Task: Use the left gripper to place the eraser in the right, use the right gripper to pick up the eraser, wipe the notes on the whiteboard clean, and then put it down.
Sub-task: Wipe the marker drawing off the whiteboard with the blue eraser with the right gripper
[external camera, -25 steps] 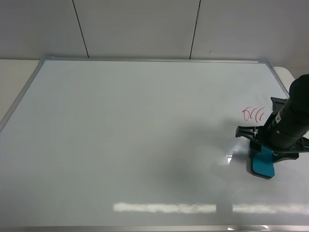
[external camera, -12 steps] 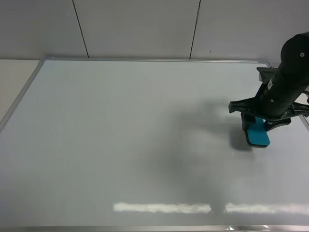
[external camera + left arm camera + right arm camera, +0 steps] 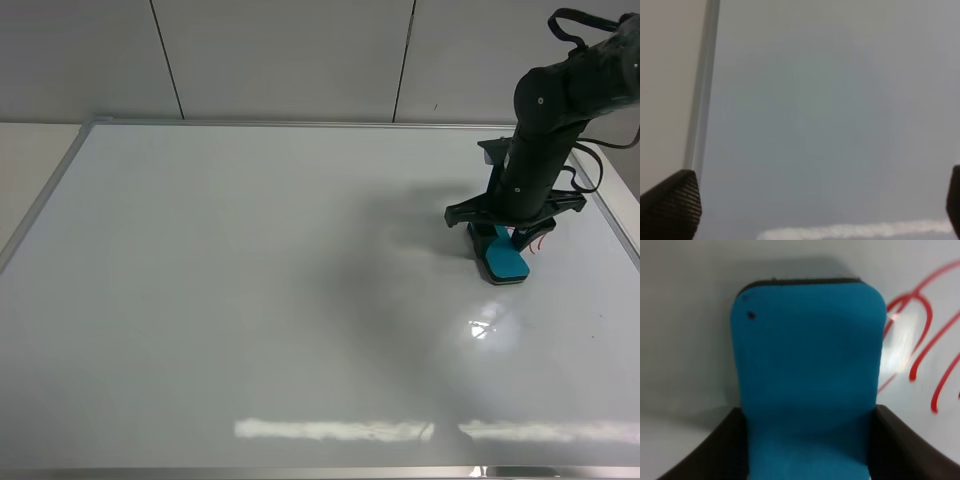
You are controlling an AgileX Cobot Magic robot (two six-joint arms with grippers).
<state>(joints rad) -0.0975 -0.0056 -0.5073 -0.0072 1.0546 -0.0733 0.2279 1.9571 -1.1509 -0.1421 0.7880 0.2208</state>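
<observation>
The whiteboard (image 3: 250,300) lies flat, glossy white in its thin silver frame. Near its right edge the right tool (image 3: 497,236) is clamped narrow on the teal eraser (image 3: 503,262), whose dark base rests on the board. Red notes (image 3: 926,347) show just beside the eraser. The left tool (image 3: 812,205) hangs spread wide, holding nothing, off the board's near side, facing the board close to its frame.

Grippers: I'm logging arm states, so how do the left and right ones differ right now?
The left gripper has its jaws wide open and empty; the right gripper has its jaws shut on the blue eraser. The left faces bare whiteboard by its frame; the right sits beside the red notes. Both are black but only the right is over the board.
</observation>
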